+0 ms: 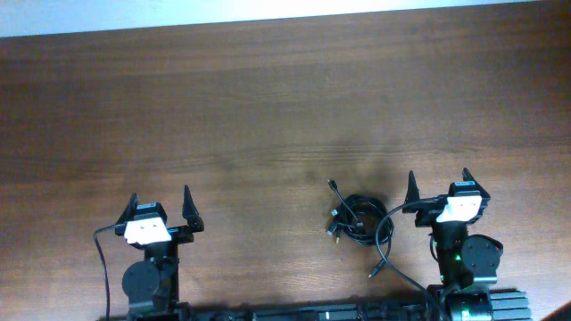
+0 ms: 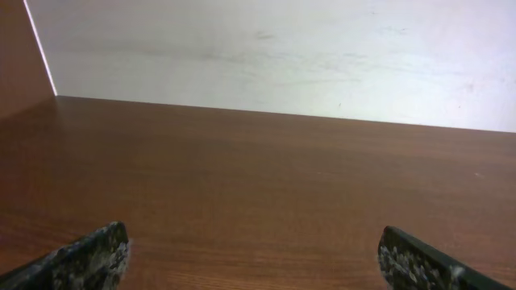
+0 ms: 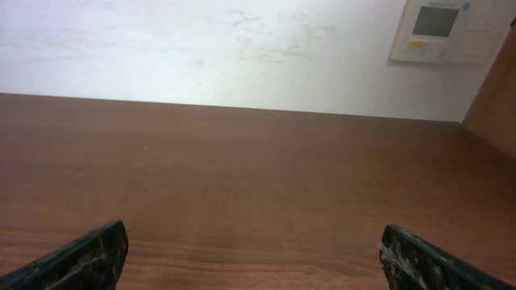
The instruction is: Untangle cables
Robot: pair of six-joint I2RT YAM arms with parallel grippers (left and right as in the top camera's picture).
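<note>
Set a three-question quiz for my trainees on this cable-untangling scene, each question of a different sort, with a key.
1. True or false: the cables lie bundled nearer the right gripper than the left gripper.
2. What does the right gripper hold? A) a cable plug B) nothing C) a cloth
3. Short answer: does either wrist view show the cables?

Key: 1 true; 2 B; 3 no, only the overhead view shows them.
</note>
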